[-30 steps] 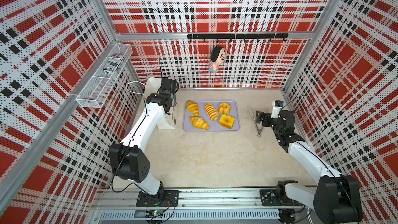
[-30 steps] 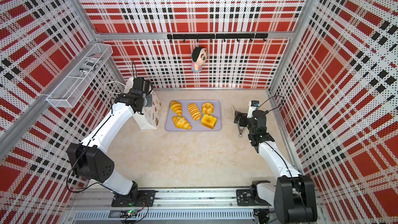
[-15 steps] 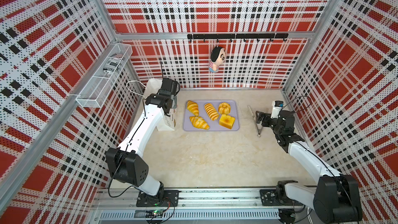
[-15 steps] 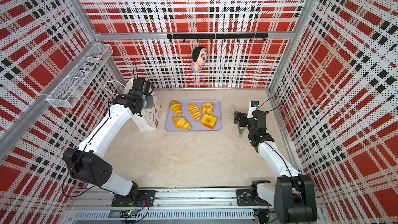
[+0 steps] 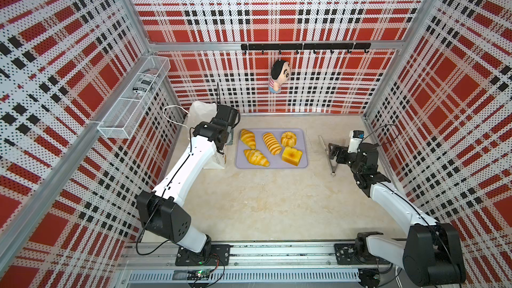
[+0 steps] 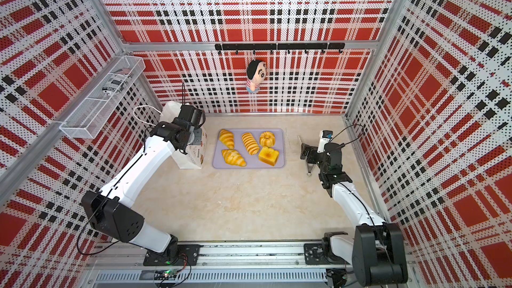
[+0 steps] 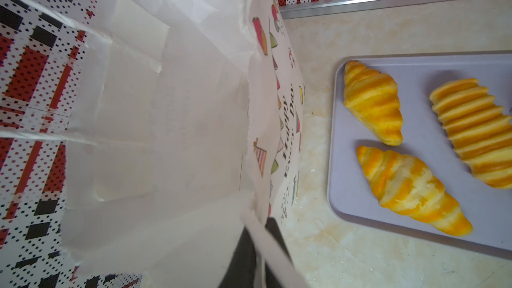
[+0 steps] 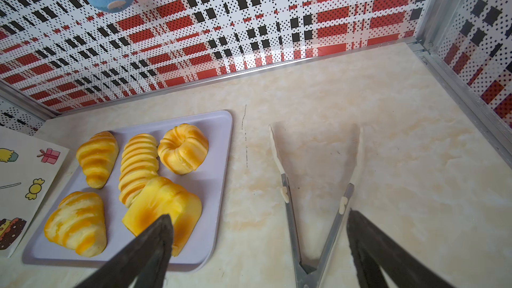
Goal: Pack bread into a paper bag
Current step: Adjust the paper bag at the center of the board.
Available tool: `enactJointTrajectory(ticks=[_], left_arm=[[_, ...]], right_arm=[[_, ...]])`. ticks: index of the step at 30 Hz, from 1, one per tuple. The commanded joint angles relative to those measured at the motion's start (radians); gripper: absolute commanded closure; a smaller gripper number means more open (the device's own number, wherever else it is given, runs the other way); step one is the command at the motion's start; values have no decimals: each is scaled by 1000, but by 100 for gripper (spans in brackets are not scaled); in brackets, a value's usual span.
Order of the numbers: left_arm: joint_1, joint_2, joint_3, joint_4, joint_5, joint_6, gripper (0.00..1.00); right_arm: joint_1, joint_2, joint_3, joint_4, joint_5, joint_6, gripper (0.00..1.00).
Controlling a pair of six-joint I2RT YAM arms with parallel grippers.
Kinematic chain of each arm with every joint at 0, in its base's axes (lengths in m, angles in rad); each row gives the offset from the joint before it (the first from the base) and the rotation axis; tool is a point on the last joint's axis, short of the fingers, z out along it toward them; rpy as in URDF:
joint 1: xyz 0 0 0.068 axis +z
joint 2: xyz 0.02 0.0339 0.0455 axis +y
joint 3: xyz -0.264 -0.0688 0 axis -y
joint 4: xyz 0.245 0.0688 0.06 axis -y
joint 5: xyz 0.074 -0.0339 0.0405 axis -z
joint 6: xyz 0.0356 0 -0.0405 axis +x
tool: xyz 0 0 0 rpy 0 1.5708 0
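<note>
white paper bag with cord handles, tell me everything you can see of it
The tall white paper bag stands open on the beige table, beside the flat lavender tray. Creased paper, thin white cord handles, black lettering, small colourful pictures. Nothing shows inside. The left gripper pinches its tray-side rim.

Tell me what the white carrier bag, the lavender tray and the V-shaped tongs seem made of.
White printed carrier bag: thin matte paper, by its creases and translucent walls.
Flat lavender tray: probably plastic, smooth satin surface, rounded corners.
V-shaped silver tongs: metal arms with dull sheen; pale tips maybe silicone or plastic.
</note>
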Motion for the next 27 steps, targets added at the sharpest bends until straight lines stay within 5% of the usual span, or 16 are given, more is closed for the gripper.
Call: enactJointTrajectory(ticks=[1, 27], left_arm=[[-14, -41, 18, -49, -25, -34, 88], [-137, -67, 18, -164, -67, -132, 95]], right_arm=[[5, -4, -16, 31, -12, 4, 0], [5, -22, -30, 45, -24, 9, 0]])
